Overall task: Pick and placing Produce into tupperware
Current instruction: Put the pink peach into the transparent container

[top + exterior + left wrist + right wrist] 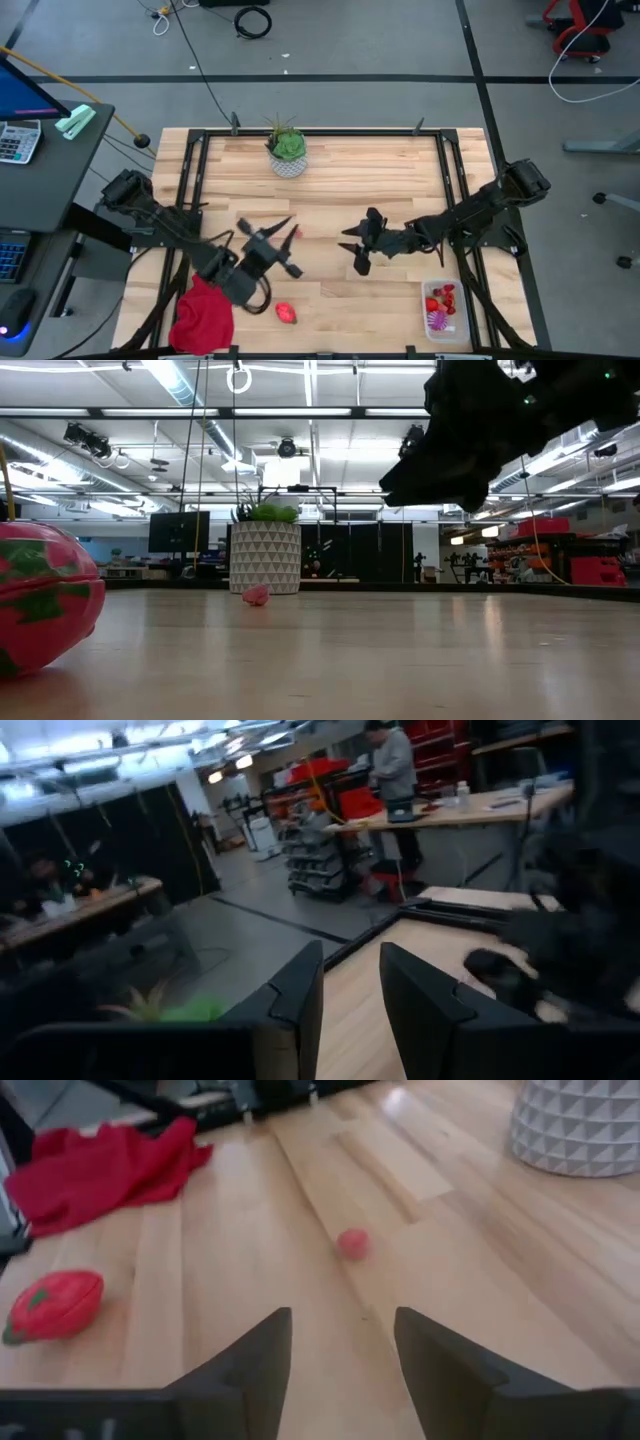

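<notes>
several red pieces [441,297] in clear tub [428,325], purple ball [437,319] inside

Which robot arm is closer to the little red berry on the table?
Right. The left gripper is high above the little red berry. The right gripper hangs lower and nearer, toward the table's middle, facing it.

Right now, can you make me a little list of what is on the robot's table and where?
tub: clear plastic tupperware tub, near-right corner, red pieces and a purple ball inside
loose produce: big red oval piece near front edge; small pink-red piece mid-table
cloth: red cloth, near-left corner
plant: green plant in white pot, far side
left gripper: open, empty
right gripper: open, empty
</notes>
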